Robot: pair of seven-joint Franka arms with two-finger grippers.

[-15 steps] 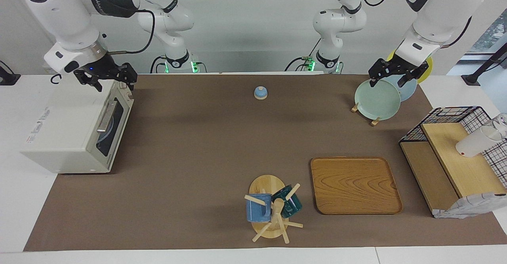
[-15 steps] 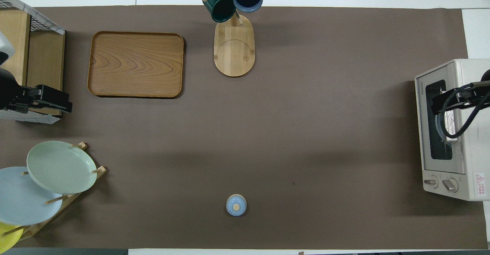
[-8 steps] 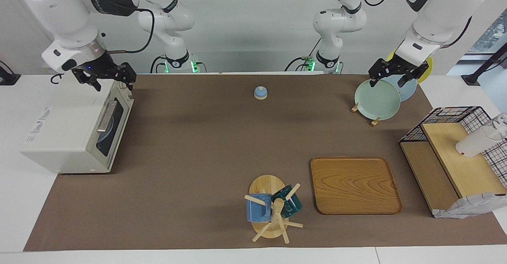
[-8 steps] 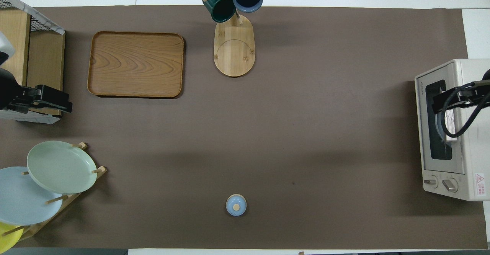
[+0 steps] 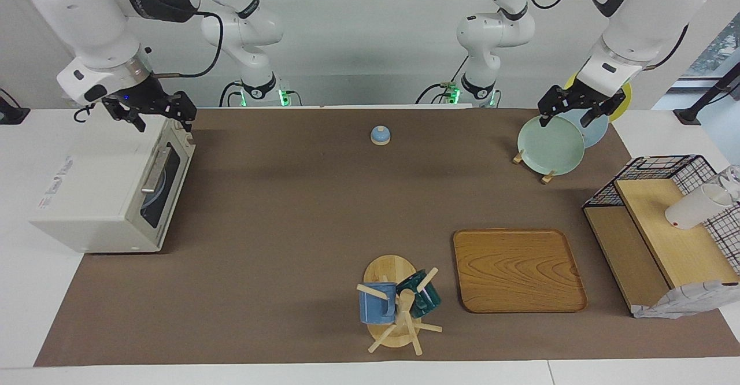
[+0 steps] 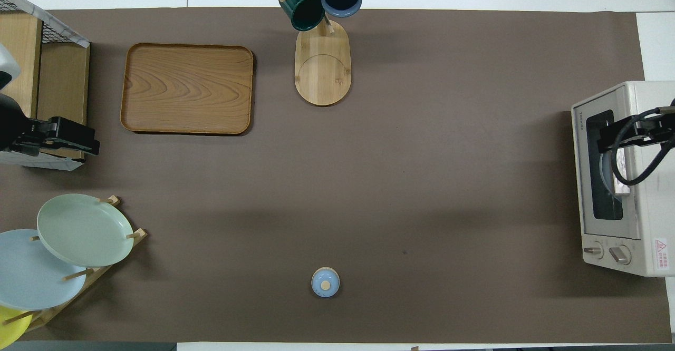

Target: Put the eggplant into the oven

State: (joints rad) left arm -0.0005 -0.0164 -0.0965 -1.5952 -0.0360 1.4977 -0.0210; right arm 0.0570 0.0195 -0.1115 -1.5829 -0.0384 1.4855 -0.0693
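Facing view: the boxy off-white toaster oven (image 5: 110,191) stands at the right arm's end of the table, its dark glass door shut. The right gripper (image 5: 162,120) hangs over the oven's top edge, fingers spread wide and empty. The left gripper (image 5: 571,116) waits over the pale green plate (image 5: 551,145), fingers wide, holding nothing.

Overhead view: the long dark purple eggplant cannot be seen on the brown mat (image 6: 422,182)

The right gripper (image 5: 155,119) hangs with fingers apart above the oven (image 5: 92,200), toward the end farther from the robots, while the left gripper (image 5: 572,113), also spread, waits well apart from it.
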